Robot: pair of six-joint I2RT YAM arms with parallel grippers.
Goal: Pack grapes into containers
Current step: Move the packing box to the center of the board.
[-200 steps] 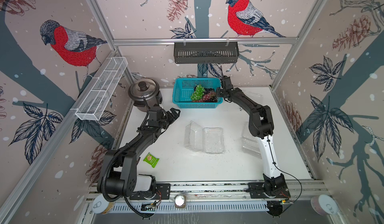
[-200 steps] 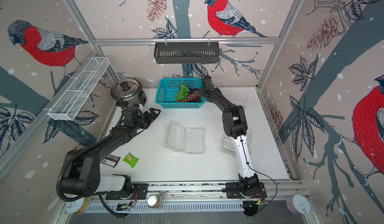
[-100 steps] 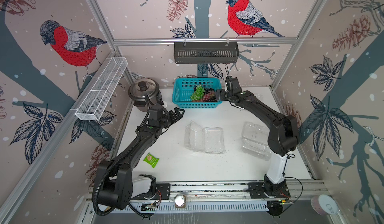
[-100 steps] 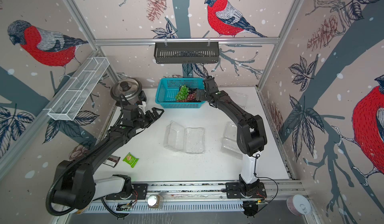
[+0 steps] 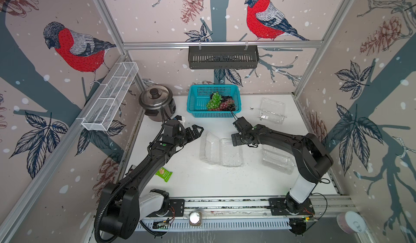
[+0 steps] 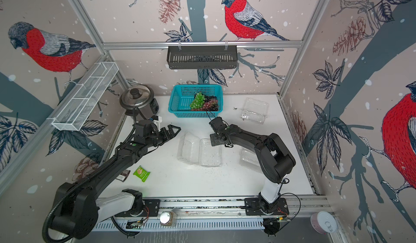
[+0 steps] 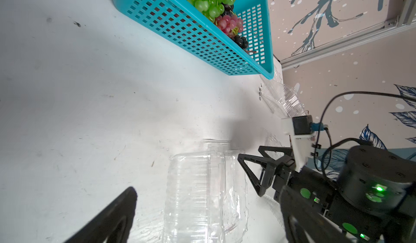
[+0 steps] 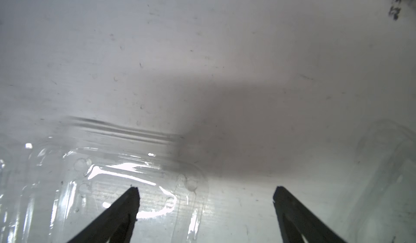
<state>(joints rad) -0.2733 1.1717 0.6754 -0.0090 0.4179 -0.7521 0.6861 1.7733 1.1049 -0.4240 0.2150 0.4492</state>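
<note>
Over the white table point(image 5: 202, 181), left gripper point(image 5: 198, 131) and right gripper point(image 8: 206, 189) gape empty; we should lift grapes point(image 5: 219, 102) by stems into the open clamshell point(image 5: 230, 154).

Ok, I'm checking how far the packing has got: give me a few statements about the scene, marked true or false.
1. All the grapes lie in the teal basket. True.
2. The middle container is shut. False: it lies open, with no grapes in it.
3. The jaws of the right arm hold a bunch. False: they stand open and empty.
4. A green packet lies on the table by the left arm. True.
</note>
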